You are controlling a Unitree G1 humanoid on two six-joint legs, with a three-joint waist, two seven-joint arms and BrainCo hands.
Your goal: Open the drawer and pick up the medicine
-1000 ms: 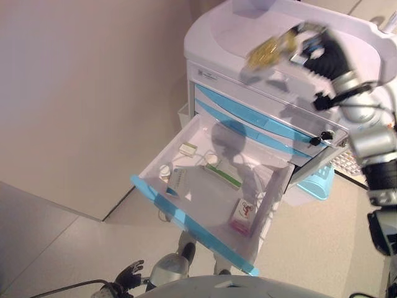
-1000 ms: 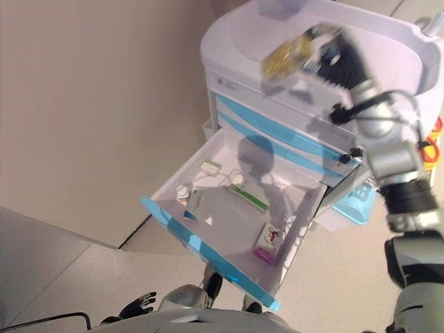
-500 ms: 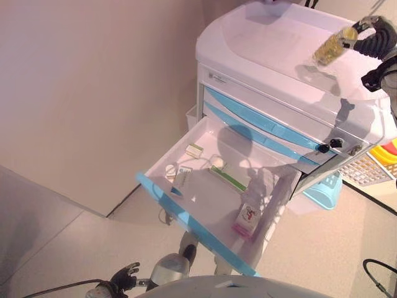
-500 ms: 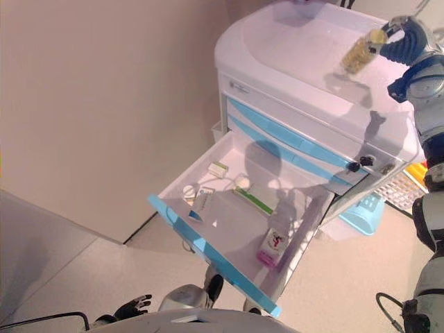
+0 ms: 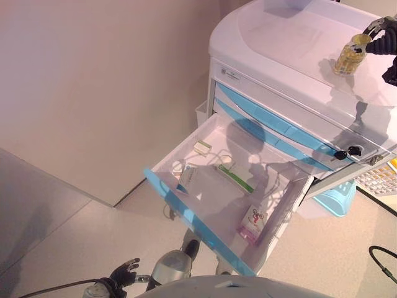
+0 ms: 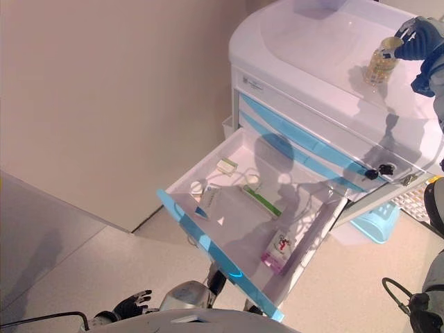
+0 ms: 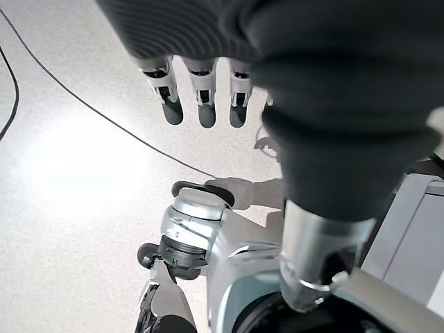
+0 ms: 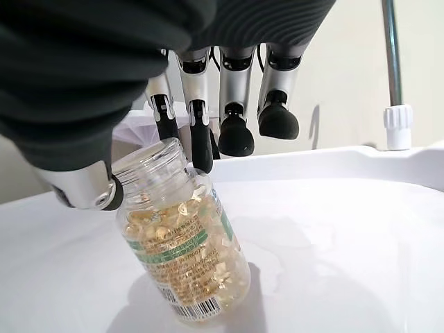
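A clear medicine bottle [image 5: 348,59] of yellow capsules stands on the white cart top [image 5: 285,37], near its right side. My right hand [image 5: 379,28] reaches it from the right. In the right wrist view its thumb and a finger [image 8: 201,142] pinch the bottle [image 8: 184,243] at the neck, and the bottle leans slightly. Below, the drawer [image 5: 186,217] with a blue front stands pulled wide open. My left hand [image 5: 124,271] hangs low by the floor with its fingers [image 7: 201,104] relaxed and holding nothing.
Inside the drawer lie a pink box [image 5: 253,222], a long green-edged box [image 5: 234,178], a small white bottle [image 5: 178,166] and a small carton [image 5: 201,147]. A key [image 5: 355,151] sticks out of the cart front. A light blue basket [image 5: 338,198] hangs on the cart's right.
The camera has shifted. My right hand carried the bottle from mid-air over the cart top toward the right and brought it down upright onto the top.
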